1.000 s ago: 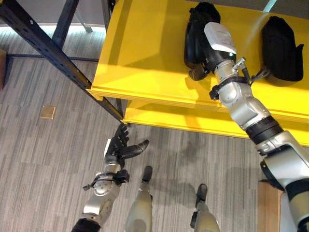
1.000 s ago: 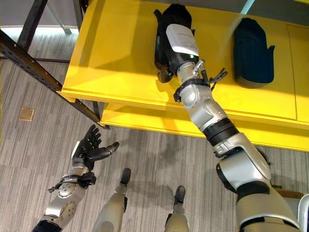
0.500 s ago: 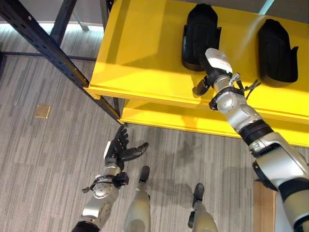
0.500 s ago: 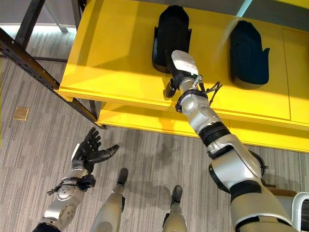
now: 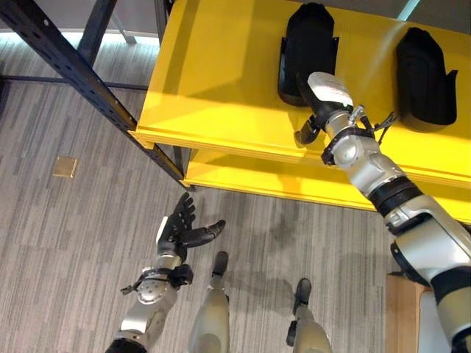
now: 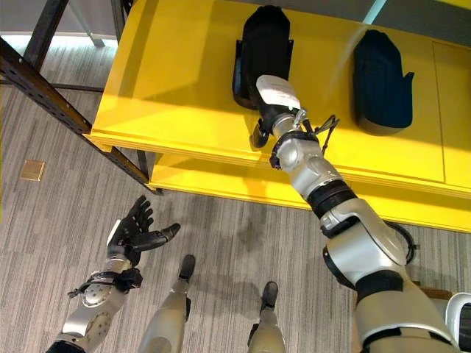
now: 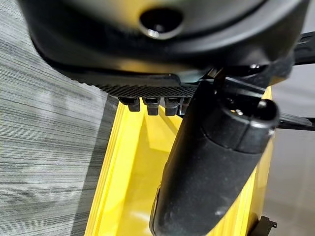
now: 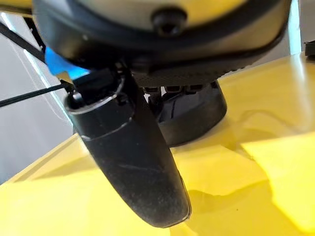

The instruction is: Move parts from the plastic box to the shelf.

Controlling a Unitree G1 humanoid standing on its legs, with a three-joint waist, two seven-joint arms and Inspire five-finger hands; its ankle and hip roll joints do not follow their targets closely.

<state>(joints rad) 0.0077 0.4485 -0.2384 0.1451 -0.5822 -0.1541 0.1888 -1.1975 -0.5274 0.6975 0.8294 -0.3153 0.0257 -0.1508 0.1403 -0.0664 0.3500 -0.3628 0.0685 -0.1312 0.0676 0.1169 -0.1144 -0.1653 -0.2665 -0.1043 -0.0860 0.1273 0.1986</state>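
Left hand [image 5: 179,230] hangs low over the grey striped floor [image 5: 66,243], fingers spread and relaxed, holding nothing. Further right stands the yellow shelf [image 5: 221,81], with a dark steel upright [image 5: 70,70] slanting past its left corner. Two black parts rest on the shelf's top: the nearer part [image 5: 307,44] and, well apart to the right, a second part [image 5: 425,77]. Right hand [image 5: 315,95] reaches over the shelf's front, just beside the nearer part's near end, thumb out and nothing in its grasp.
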